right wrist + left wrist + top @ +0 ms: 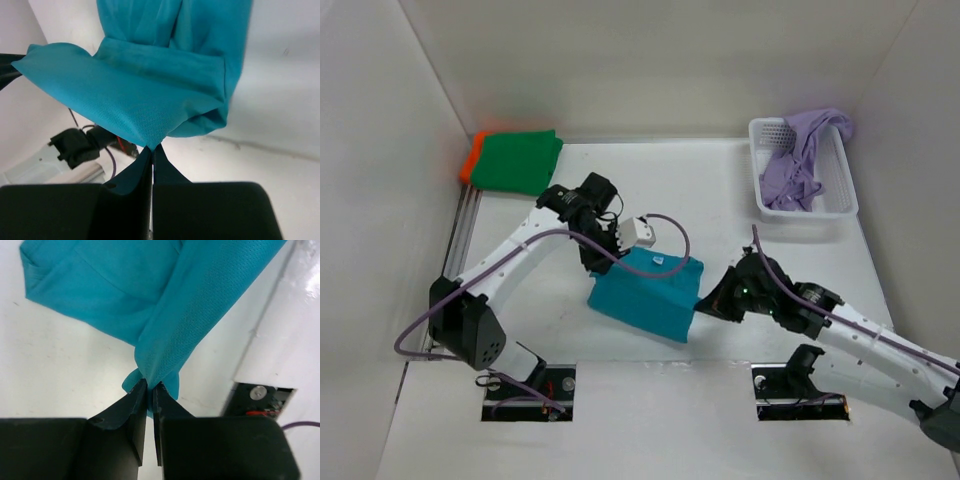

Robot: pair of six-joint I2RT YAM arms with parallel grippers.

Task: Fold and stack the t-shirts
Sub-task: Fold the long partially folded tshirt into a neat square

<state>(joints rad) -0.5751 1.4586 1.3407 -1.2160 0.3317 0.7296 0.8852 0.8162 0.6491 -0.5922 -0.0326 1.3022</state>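
Observation:
A teal blue t-shirt [648, 288] hangs stretched between both grippers above the middle of the table. My left gripper [603, 262] is shut on its left edge; in the left wrist view the cloth [170, 315] bunches between the closed fingertips [150, 386]. At the shirt's right corner my right gripper [703, 300] is shut on the cloth [145, 100], pinched at the fingertips [152, 148]. A folded dark green t-shirt [518, 160] lies on an orange one [472, 160] at the far left. The lavender t-shirt [805, 160] lies crumpled in the basket.
The white mesh basket [842, 195] stands at the far right corner. White walls close in the table on three sides. Two dark base recesses [528, 392] sit at the near edge, one per arm.

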